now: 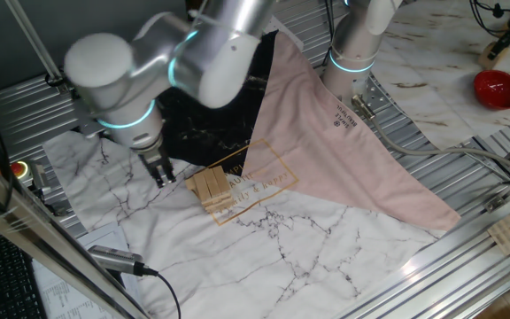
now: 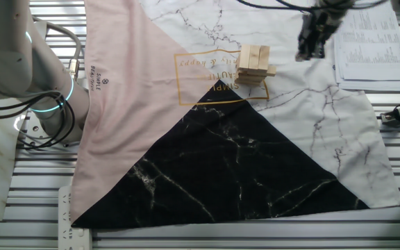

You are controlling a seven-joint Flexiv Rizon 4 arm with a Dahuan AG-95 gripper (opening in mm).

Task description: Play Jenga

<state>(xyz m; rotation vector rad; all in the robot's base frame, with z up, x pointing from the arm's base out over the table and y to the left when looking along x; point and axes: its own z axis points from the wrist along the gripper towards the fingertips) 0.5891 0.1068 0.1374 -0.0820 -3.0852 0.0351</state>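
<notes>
We see the small low stack of light tan wooden Jenga blocks (image 1: 211,188) standing on the marble-patterned cloth (image 1: 264,257) that covers the slatted metal tabletop (image 1: 467,142), at the edge of a gold printed rectangle where the white, pink and black sections of the cloth meet. In the other fixed view the stack (image 2: 253,64) shows crosswise layers, with one block jutting out a little on its right side. The silver arm's black two-finger gripper (image 1: 162,173) hangs just left of the stack in one fixed view, close to it but apart; its fingers (image 1: 168,170) point down toward the cloth. In the other fixed view the gripper (image 2: 312,38) is blurred, so we cannot tell whether the fingers are spread or closed. They hold nothing. A red bowl-like object (image 1: 498,89) sits far right on the tabletop.
</notes>
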